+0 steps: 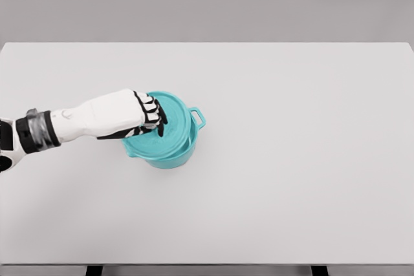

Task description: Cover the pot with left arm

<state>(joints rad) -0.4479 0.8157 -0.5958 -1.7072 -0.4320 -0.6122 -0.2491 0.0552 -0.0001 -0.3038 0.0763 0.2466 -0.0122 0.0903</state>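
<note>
From the left you see your left arm [77, 121] reach over the white table [291, 159]. Your left hand [149, 116] has its fingers curled on the teal lid [169, 127], which sits slightly tilted on the teal pot [178, 157], left of the table's middle.

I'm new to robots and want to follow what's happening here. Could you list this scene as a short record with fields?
Surface: white table
Pot: teal pot with side handles, left of the table's middle
Lid: teal lid lying on the pot, looks slightly tilted, not clearly seated
Left hand: left hand over the lid's middle, fingers curled down onto it, apparently gripping its knob, which is hidden
Right arm: not in view
Task stage: lid at the pot, hand not yet released
</note>
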